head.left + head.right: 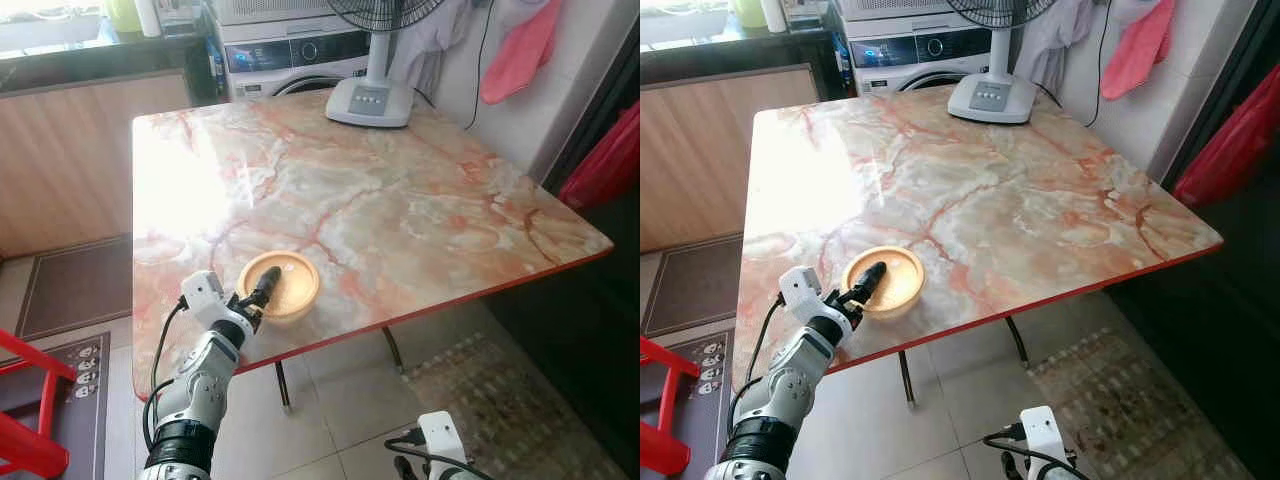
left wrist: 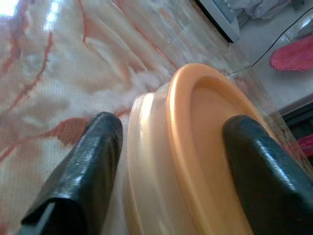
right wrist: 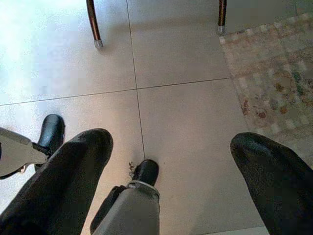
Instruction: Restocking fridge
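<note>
place: home kitchen/utility area
landmark: marble-pattern table on tiled floor
behind table: washing machine, counter
on table: fan
beside table: hanging clothes

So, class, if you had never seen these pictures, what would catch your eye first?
First, the big pink-veined marble table, with a white fan base at its far edge. Next, the orange bowl near the table's front edge, where the left tool straddles the rim, one finger over the closed lid and one outside. The right tool hangs over the floor tiles.
</note>
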You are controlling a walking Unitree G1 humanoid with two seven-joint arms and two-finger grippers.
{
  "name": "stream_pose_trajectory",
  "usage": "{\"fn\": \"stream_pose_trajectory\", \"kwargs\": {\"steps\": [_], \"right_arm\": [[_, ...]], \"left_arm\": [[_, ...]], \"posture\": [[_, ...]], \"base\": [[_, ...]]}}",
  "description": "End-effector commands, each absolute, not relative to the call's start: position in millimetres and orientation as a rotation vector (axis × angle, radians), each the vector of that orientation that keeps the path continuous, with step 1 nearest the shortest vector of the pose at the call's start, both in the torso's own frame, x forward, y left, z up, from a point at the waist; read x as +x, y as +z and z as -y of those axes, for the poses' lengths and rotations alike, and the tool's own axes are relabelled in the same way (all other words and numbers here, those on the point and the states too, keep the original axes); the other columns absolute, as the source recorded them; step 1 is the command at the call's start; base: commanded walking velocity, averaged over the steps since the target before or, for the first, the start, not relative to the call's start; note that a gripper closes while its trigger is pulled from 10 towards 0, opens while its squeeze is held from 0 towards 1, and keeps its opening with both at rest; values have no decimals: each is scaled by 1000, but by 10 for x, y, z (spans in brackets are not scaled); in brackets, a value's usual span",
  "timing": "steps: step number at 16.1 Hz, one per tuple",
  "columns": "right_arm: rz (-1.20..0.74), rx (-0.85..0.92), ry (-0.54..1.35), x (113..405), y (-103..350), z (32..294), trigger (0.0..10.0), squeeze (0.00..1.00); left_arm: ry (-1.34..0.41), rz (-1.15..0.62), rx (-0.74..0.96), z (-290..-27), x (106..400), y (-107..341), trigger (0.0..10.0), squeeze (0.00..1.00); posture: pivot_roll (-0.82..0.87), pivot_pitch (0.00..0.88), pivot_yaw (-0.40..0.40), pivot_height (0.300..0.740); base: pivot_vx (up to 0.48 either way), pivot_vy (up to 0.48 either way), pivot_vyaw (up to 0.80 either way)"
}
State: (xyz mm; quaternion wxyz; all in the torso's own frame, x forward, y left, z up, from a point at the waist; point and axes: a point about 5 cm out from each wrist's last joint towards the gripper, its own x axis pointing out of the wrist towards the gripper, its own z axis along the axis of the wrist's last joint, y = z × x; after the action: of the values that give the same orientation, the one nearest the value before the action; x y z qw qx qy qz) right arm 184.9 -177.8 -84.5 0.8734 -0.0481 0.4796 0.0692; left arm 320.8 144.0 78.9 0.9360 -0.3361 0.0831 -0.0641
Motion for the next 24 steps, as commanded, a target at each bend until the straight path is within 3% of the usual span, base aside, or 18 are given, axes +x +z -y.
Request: {"fn": "stream_pose_trajectory", "kwargs": {"steps": [1, 12, 17, 23, 24], "right_arm": [[-996, -107, 148, 1873, -833, 1784, 10000, 0], [-995, -109, 151, 1878, -831, 1776, 10000, 0], [-995, -108, 149, 1881, -829, 1778, 10000, 0], [-989, -96, 133, 1897, -821, 1789, 10000, 0], [-986, -83, 121, 1899, -819, 1794, 10000, 0]], "left_arm": [[-106, -196, -657, -1482, 3207, 745, 0, 0], [-97, -111, -604, -1522, 3241, 857, 0, 0], [-107, 53, -749, -1605, 3222, 1102, 0, 0], [-41, 150, -787, -1802, 3196, 1316, 0, 0], [-19, 159, -768, -1859, 3150, 1348, 3255, 0]], "posture": [[48, 21, -11, 740], [49, 21, -7, 740], [49, 19, -7, 740], [50, 6, -12, 740], [49, 1, -13, 740]], "base": [[0, 0, 0], [0, 0, 0], [0, 0, 0], [0, 0, 0], [0, 0, 0]]}}
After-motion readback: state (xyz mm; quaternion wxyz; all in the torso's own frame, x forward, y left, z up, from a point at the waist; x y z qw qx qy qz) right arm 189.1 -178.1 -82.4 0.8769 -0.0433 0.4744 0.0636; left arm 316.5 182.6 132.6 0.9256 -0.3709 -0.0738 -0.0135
